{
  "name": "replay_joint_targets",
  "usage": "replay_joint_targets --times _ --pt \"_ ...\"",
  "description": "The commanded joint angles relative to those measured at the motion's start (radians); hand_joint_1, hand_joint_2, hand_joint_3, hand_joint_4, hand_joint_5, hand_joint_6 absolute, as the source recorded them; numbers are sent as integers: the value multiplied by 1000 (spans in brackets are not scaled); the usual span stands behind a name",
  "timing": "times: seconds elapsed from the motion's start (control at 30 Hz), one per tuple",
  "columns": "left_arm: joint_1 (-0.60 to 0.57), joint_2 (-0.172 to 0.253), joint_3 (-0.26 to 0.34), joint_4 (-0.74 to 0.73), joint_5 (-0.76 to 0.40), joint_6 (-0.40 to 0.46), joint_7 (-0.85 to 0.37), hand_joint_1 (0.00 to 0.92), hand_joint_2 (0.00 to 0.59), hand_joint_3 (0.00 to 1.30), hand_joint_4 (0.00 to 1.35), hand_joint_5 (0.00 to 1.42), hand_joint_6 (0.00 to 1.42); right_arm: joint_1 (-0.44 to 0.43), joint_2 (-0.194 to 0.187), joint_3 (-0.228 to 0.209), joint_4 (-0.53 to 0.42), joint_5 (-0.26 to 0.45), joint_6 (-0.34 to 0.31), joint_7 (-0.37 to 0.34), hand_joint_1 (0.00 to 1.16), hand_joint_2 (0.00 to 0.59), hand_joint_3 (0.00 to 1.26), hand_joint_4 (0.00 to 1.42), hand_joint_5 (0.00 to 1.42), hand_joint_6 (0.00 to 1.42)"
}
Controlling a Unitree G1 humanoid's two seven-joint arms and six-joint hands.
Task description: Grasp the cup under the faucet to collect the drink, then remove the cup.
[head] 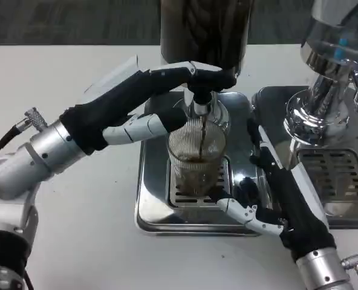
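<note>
A clear ribbed cup (197,158) stands upright on the steel drip tray (152,205) under the faucet (201,104). A thin dark stream runs into it, and brown drink lies in its bottom. My right hand (265,187) is open beside the cup on the right, with its thumb at the cup's front base and its fingers by the far right side. My left hand (161,96) reaches in from the left. Its upper fingers grip the black faucet lever (218,77), and its thumb lies near the cup's left rim.
The dark dispenser tank (204,30) rises behind the faucet. A second chrome dispenser (324,90) with its own tray (333,175) stands close on the right, beside my right forearm. White tabletop stretches to the left and front.
</note>
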Motion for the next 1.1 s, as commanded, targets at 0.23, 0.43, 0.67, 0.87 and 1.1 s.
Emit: replay_joint_targets --times 0.23,0.43,0.67,0.87,1.1 --pt "41 30 -11 -7 22 -5 -2 0 138 336 288 280 224 -55 6 2 50 33 16 37 719 203 0 0 0 97" --pt "45 34 -11 -16 22 -2 1 0 138 342 294 280 224 -83 12 3 76 40 23 51 724 204 0 0 0 90" --pt "53 40 -10 -28 22 1 4 0 139 347 298 280 224 -119 24 5 124 50 14 60 726 204 0 0 0 83" --pt "57 45 -9 -34 23 2 10 0 139 348 300 280 224 -145 31 9 157 60 9 70 722 201 0 0 0 76" --pt "63 50 -9 -41 23 3 16 0 142 349 303 286 224 -172 37 12 183 58 10 79 700 205 0 0 0 50"
